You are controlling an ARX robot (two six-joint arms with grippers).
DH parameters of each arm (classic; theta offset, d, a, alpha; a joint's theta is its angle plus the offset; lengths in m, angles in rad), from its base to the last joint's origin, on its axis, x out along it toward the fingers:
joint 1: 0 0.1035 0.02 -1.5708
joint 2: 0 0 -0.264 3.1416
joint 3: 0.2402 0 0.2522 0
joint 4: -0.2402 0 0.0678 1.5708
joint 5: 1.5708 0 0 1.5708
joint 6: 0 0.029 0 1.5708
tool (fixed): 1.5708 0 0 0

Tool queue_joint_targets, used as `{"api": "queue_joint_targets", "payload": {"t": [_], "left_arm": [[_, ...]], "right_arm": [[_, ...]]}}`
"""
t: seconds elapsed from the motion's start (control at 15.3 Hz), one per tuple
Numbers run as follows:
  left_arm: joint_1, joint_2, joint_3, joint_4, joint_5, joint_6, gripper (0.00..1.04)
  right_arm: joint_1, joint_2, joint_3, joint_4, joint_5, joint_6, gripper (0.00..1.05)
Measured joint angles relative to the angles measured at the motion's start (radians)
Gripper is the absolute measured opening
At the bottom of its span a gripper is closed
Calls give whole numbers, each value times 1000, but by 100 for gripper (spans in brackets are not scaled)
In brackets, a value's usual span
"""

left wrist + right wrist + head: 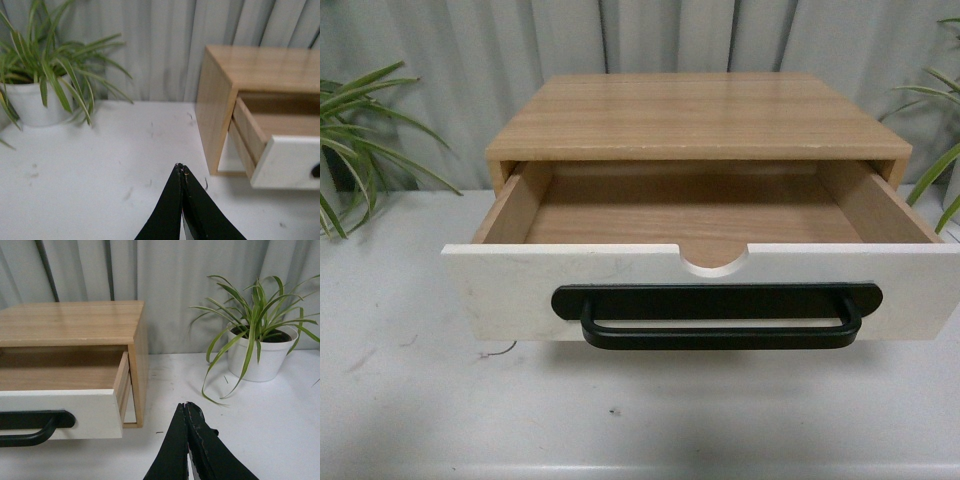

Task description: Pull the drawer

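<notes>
The drawer (520,290) stands pulled far out of the wooden cabinet (690,115), its wooden inside bare. Its white front carries a wide black bar handle (718,316) and a half-round notch (713,262) in the top edge. Neither arm shows in the front view. My left gripper (181,166) is shut on nothing, over the white table, to the left of the drawer (287,160) and apart from it. My right gripper (186,404) is also shut and empty, off to the right of the drawer (65,412) and clear of the handle (35,425).
The cabinet rests on a white table (420,400) before a grey curtain. A potted plant in a white pot (35,102) stands at the left, another potted plant (257,357) at the right. Their leaves (360,130) reach in at both sides of the front view.
</notes>
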Motion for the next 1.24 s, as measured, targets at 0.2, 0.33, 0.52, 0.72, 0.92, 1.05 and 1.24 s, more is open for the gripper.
{"api": "queue_joint_targets", "payload": {"t": [0.2,0.33,0.52,0.72,0.92,1.05,1.24], "left_arm": [[0,-69,0,-32,0,2,2],[-1,-69,0,-22,-2,2,2],[-1,-69,0,-26,-2,2,2],[-1,-69,0,-26,-2,2,22],[-1,-69,0,-26,-2,2,58],[-1,-69,0,-26,-2,2,76],[-1,-69,0,-26,-2,3,98]], "right_arm": [[0,-142,2,-127,0,0,2],[0,-143,0,-138,0,0,2],[0,-143,0,-137,0,0,2],[0,-143,0,-137,0,0,26],[0,-143,0,-137,0,0,62],[0,-143,0,-137,0,0,81],[0,-143,0,-137,0,1,98]]}}
